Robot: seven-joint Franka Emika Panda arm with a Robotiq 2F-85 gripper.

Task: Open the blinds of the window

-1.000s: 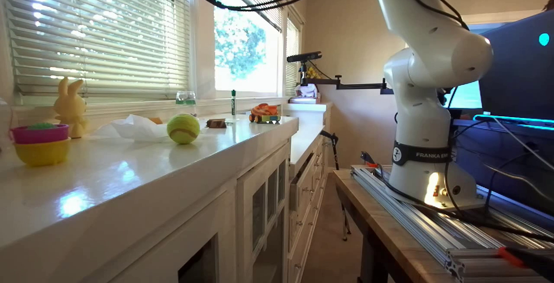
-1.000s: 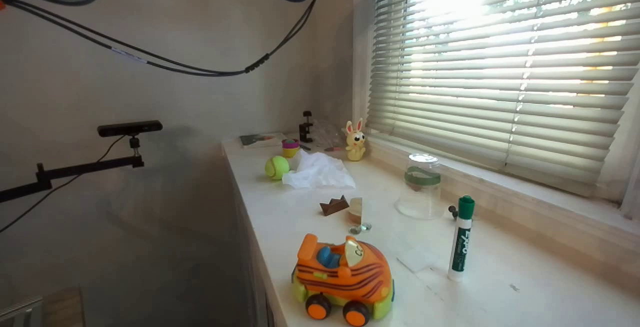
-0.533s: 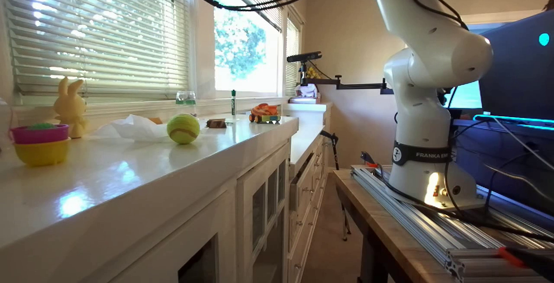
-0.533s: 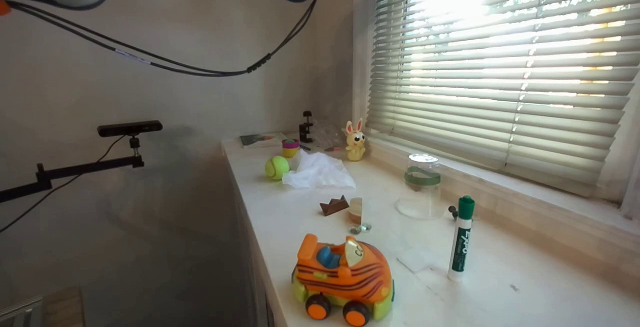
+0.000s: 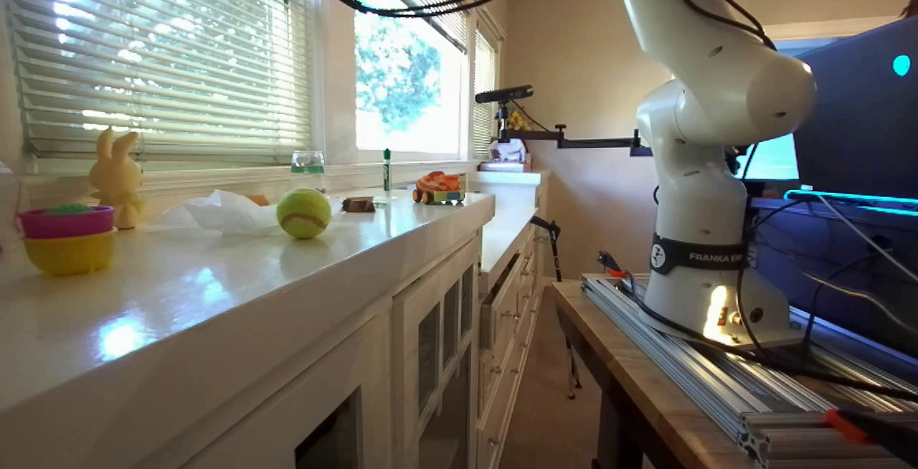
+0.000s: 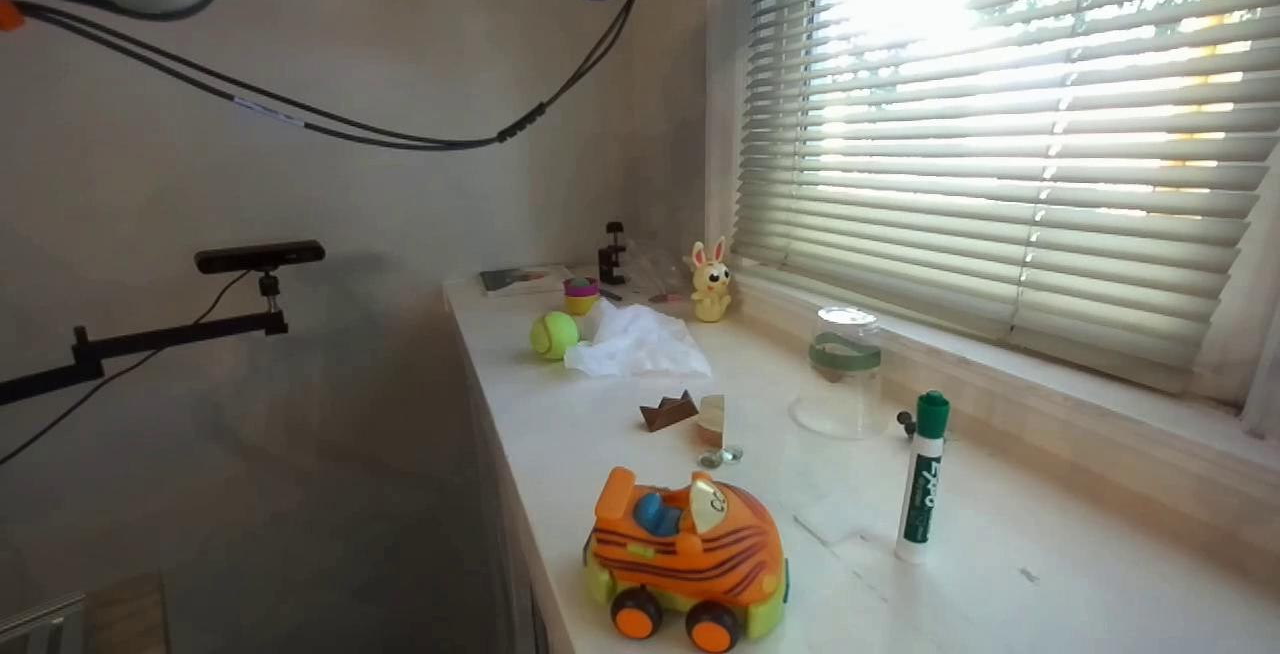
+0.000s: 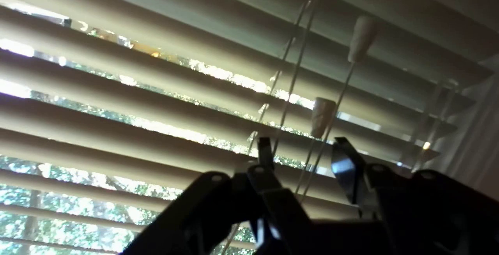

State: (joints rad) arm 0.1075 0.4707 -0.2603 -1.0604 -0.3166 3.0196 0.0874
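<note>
Wrist view, white blinds [image 7: 175,114] spreading left to right on the far side of the claw [image 7: 303,149], slats' long axis left to right at a slant, its 2 fingers [image 7: 344,167] parted, 2 cords [image 7: 345,85] seen between them, ending in pale tassels [image 7: 322,117]

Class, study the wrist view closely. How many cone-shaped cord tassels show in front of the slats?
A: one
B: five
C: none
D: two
D: an upper tassel and, apart from it in that wrist view, a lower tassel show pale against the slatted blinds.
</note>
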